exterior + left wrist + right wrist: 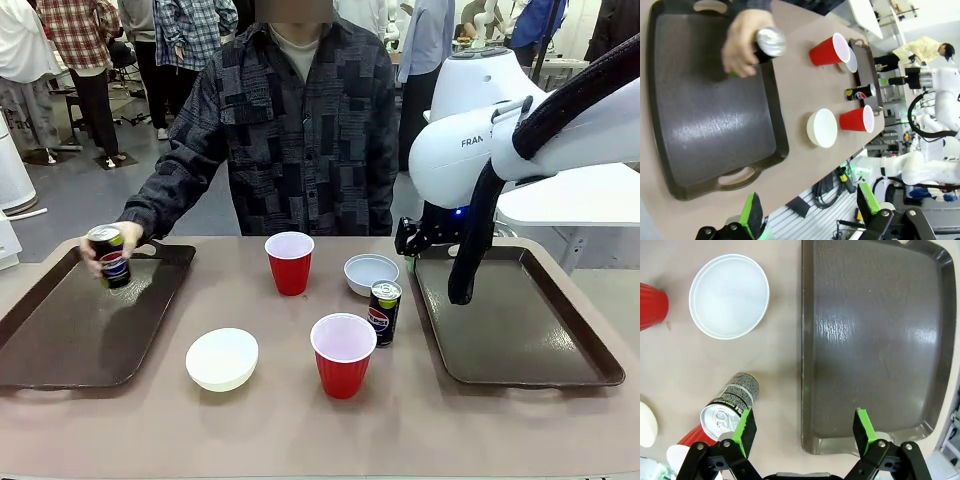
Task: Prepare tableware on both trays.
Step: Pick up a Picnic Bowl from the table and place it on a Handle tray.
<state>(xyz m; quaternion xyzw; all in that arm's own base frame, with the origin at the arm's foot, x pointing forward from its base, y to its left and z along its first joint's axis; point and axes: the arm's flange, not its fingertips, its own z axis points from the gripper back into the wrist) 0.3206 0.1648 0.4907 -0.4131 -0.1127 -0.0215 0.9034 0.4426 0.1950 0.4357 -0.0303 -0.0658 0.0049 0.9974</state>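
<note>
A person's hand (pixel 92 258) holds a Pepsi can (pixel 108 256) just above the far end of the left tray (pixel 90 330). Between the trays stand two red cups (pixel 290 262) (pixel 343 355), a white bowl (pixel 222 358), a pale grey-blue bowl (pixel 370 273) and a second Pepsi can (pixel 384 311). The right tray (pixel 520 320) is bare. My right gripper (pixel 804 426) hangs open above that tray's (pixel 875 340) inner rim, with the can (pixel 730 407) beside one finger and the pale bowl (pixel 729 296) ahead. High up, off to the near side of the left tray (pixel 705 115), my left gripper (pixel 809 202) is open and holds nothing.
The person stands at the far side of the table, leaning toward the left tray. My right arm (pixel 500 140) and its black cable reach over the far part of the right tray. Bare tabletop (pixel 300 430) lies along the near edge.
</note>
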